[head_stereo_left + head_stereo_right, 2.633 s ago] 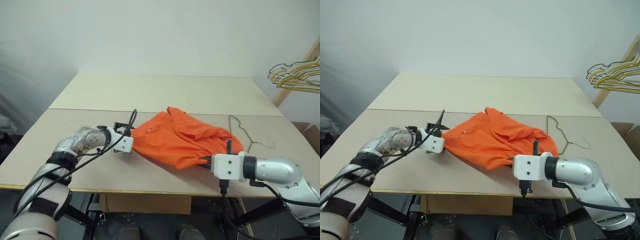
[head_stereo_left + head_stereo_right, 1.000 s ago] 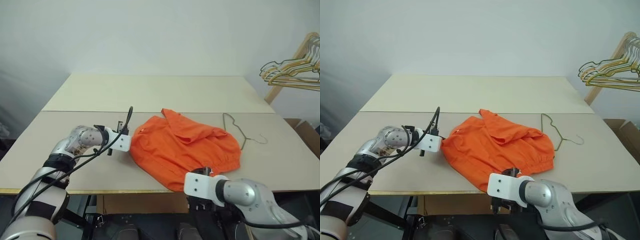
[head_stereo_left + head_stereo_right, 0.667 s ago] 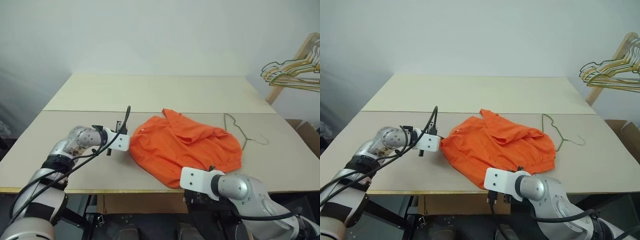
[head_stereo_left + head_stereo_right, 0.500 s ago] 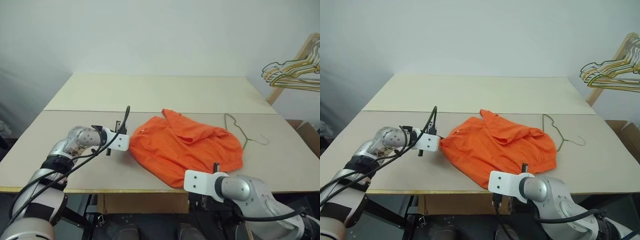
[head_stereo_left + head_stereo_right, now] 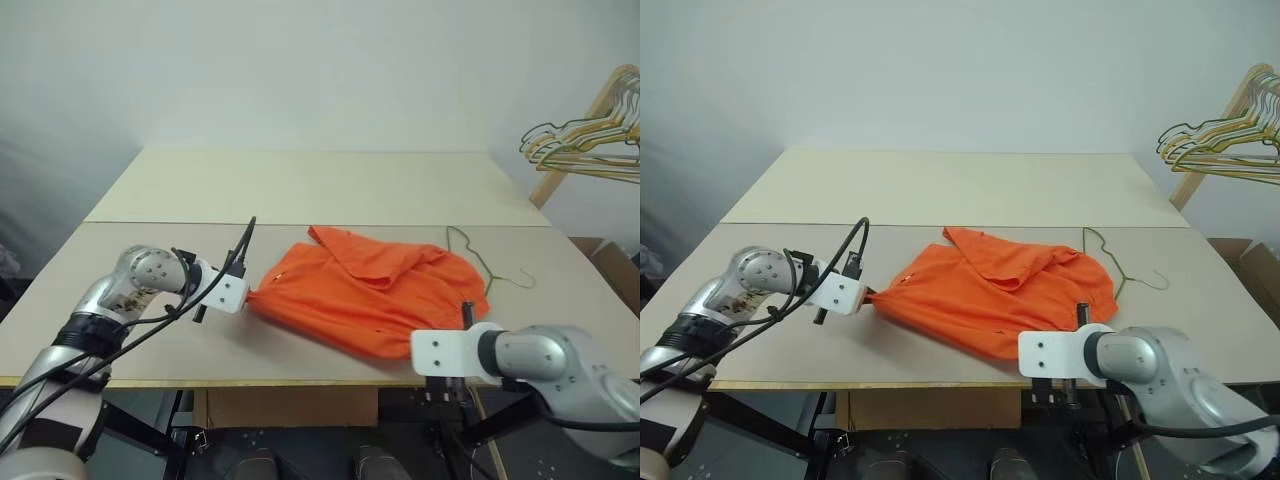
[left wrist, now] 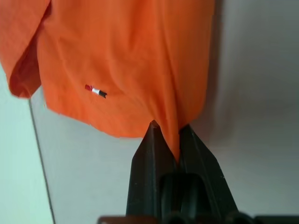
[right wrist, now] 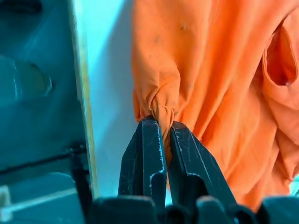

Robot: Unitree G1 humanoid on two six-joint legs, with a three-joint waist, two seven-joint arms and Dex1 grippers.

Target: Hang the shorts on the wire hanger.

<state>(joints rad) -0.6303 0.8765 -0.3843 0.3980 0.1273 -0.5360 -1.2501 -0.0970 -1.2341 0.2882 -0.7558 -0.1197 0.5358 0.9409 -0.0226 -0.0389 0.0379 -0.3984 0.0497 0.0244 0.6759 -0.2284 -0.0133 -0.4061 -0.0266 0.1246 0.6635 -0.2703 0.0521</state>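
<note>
The shorts [image 5: 375, 293] lie on the worktop [image 5: 300, 185], beside the wire hanger [image 5: 487, 265]. The left tool [image 6: 166, 140] is clamped on one edge; the right tool [image 7: 160, 135], wide open a second ago, now pinches a bunched fold. Stretched flatter than before, the garment seems ready for lifting. Spare hangers [image 5: 580, 150] hang beyond the wire hanger.
</note>
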